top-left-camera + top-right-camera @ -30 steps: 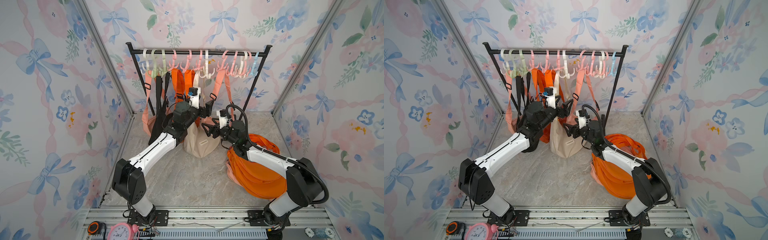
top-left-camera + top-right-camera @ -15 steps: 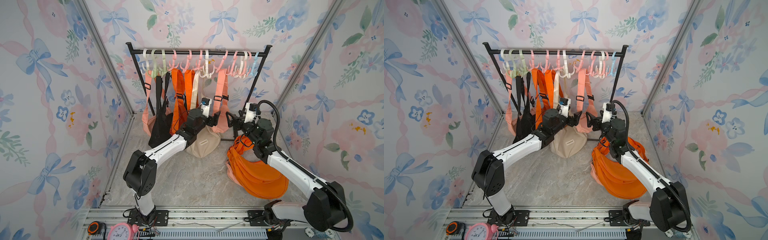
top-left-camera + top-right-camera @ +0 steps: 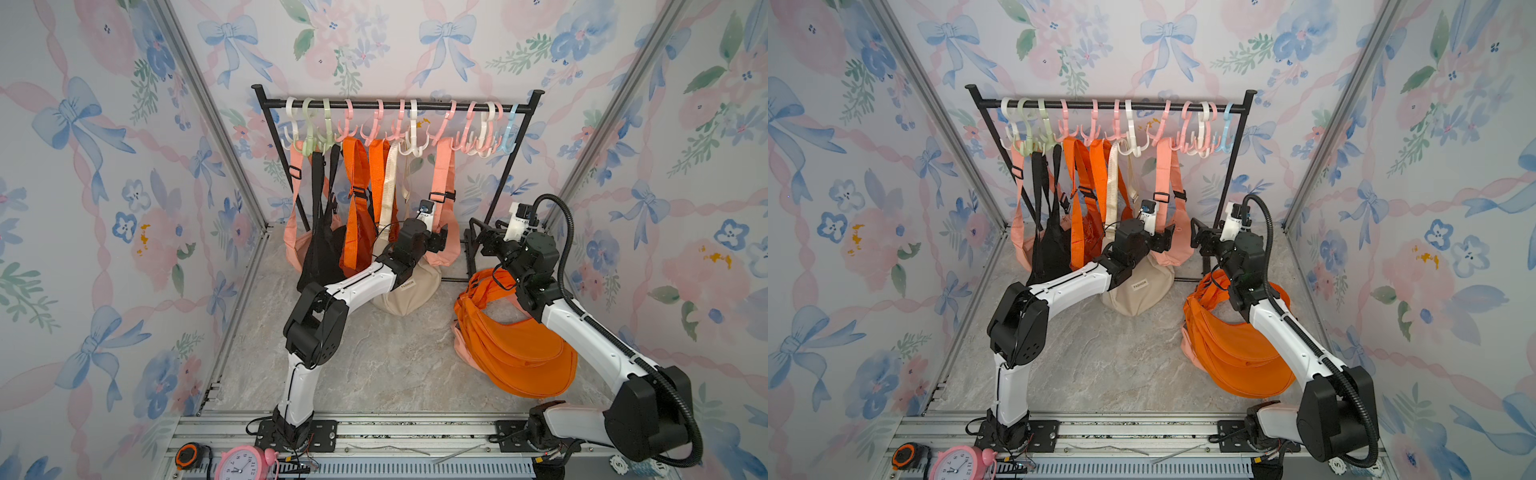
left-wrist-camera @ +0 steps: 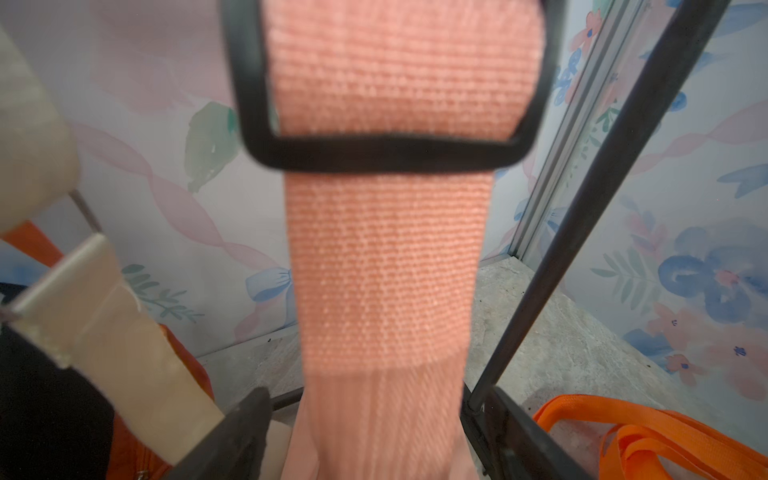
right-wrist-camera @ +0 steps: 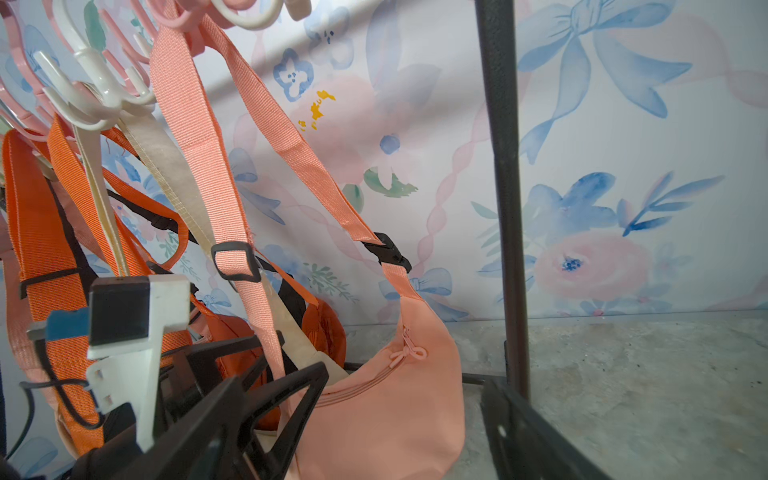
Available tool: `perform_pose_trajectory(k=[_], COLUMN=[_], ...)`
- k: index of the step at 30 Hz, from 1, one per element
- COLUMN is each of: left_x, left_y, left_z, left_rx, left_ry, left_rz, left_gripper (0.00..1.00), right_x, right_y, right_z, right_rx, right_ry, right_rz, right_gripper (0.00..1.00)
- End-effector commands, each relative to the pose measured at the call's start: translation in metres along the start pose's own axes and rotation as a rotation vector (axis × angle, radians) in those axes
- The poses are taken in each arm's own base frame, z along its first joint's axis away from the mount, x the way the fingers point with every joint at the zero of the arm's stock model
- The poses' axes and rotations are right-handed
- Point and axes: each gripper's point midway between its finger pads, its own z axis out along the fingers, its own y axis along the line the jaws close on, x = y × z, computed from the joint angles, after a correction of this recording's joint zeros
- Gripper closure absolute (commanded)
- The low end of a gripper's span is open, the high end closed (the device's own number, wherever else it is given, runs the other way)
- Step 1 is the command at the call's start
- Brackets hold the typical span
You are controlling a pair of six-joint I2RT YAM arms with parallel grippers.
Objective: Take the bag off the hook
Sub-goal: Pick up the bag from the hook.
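One wide left gripper (image 4: pixel 372 409) astride strap (image 4: pixel 386 270)

Is a salmon crescent bag (image 5: pixel 374 399) and hangs low by its webbing strap (image 3: pixel 440 174) from a pink hook (image 3: pixel 445 124) on the rail (image 3: pixel 361 104).
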Motion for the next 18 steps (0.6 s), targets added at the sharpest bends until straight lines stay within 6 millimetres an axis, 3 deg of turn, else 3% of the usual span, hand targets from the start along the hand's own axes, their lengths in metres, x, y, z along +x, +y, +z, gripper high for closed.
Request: perform_pose_trajectory(k=[1,4,6,8,10,18], left_x=[-0.018,-0.025,-0.027,-0.028,-0.029,-0.041], left_y=[0.002,0.009,0.014,0.02,0.024,0.036], left_z=[0.005,0.008,0.008,0.006,0.002,-0.021], left_rx=[-0.047,-0.092,-0.114,-0.135,-0.139,-0.141], left_ry=[-0.055,-0.074,-0.08,-0.081,-0.083,-0.109], left_rz=[-0.017,-0.006,0.015,0.024,0.024,0.033], left_gripper=[0.18,0.21,0.33,0.54,0.69,0.99], right_x=[-0.022,-0.019,-0.016,-0.014,-0.013,-0.017], right_y=[0.005,0.003,0.004,0.005,0.009,0.031], right_z=[-0.005,-0.003,0.0,0.006,0.013,0.046], right_rx=[-0.012,-0.014,-0.027,-0.047,-0.105,-0.273], right_ry=[-0.045,-0.035,-0.021,-0.005,0.012,0.044], right_rz=[0.006,-0.007,-0.021,-0.037,-0.034,-0.094], right_gripper=[0.09,0.09,0.09,0.1,0.1,0.1])
